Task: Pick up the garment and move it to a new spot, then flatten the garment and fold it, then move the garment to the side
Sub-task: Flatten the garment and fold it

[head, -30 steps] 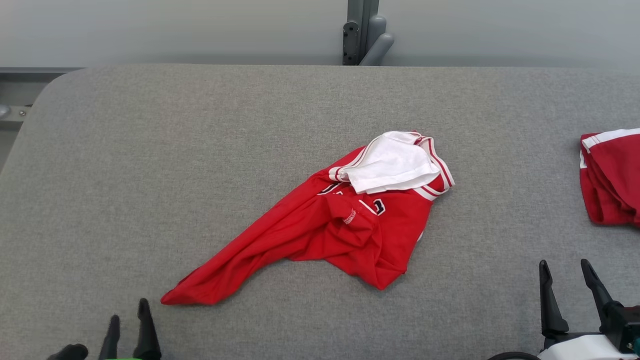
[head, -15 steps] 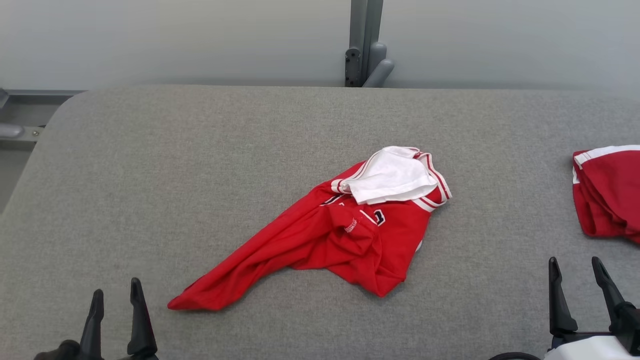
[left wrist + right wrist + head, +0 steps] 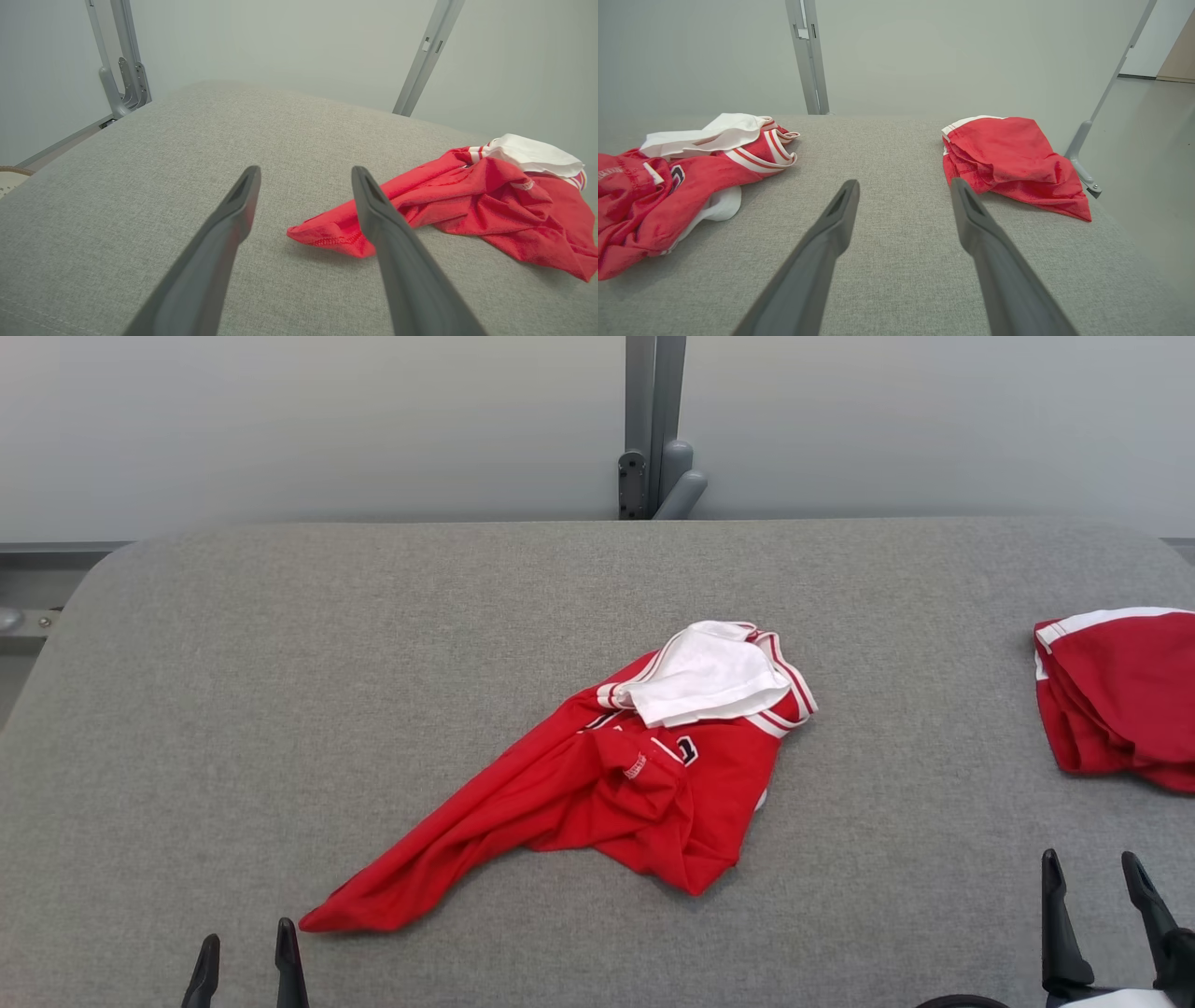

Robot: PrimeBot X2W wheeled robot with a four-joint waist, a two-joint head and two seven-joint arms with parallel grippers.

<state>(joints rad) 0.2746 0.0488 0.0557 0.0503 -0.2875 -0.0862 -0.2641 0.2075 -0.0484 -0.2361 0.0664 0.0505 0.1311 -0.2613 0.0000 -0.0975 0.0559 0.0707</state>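
Left pincer [image 3: 245,943] stands released and empty near the tail of the red jersey [image 3: 597,793] on the desk [image 3: 280,709]; right pincer [image 3: 1090,868], also released, sits well apart from it.

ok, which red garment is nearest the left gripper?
The crumpled red jersey in the middle, white lining showing: its stretched-out corner lies just beside the left gripper. The other red garment sits bunched far right.

Second red cloth [image 3: 1116,700] is running off head view's R edge. Garment [image 3: 597,793] lettering is hiding under folds, unreadable. Left gripper [image 3: 246,933] & right gripper [image 3: 1090,856] are getting cropped at btm edge.
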